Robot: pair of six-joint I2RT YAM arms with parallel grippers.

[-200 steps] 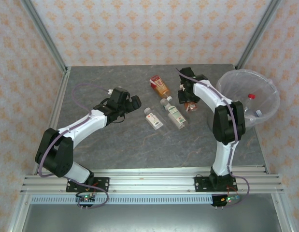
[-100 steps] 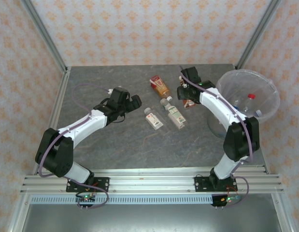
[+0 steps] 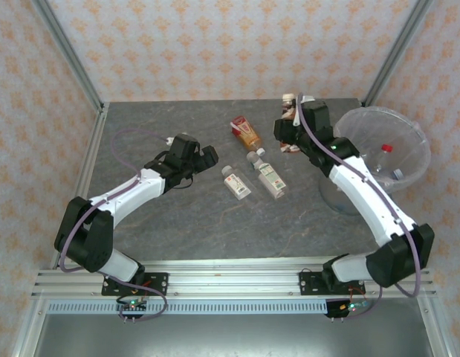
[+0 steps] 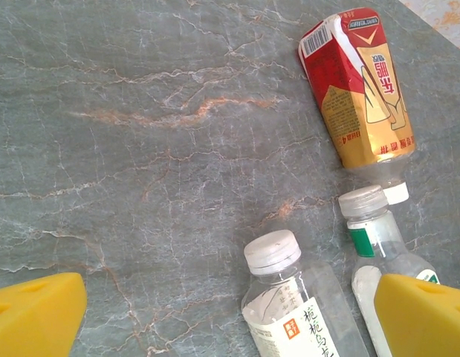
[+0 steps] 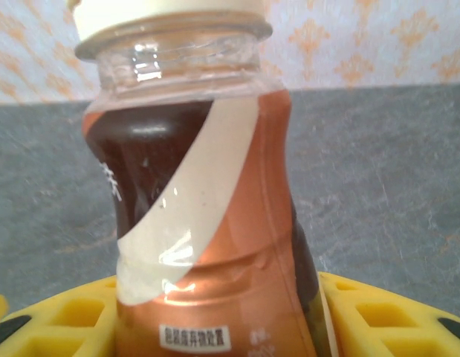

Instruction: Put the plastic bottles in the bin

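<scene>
**Grey marble table, patterned walls: right arm has the brown-label bottle**

Table (image 3: 177, 216) is grey stone-look, with orange-print wallpaper behind it.

Right gripper (image 3: 290, 128) is at the far side of the table, just left of the bin (image 3: 412, 141). Its jaws are partly closed on the brown-label bottle (image 3: 290, 111), with a yellow pad on each side of the body in the wrist view (image 5: 207, 208). The cream cap end points away from the wrist. Can't tell whether the bottle's base is clear of the table.

Left gripper (image 3: 203, 158) has its jaws spread wide with nothing between them. It sits over bare table just left of the loose bottles.

Three bottles lie mid-table:
- The red-and-gold label bottle (image 3: 247, 132) is farthest back, on its side.
- The white-and-green label bottle (image 3: 270, 177) lies nearer, its cap close to the red one's cap.
- The white-label bottle (image 3: 237, 184) lies just left of the green one.

Two bottles are inside the bin: a red-capped bottle (image 3: 385, 151) and a blue-marked bottle (image 3: 397, 175).
</scene>
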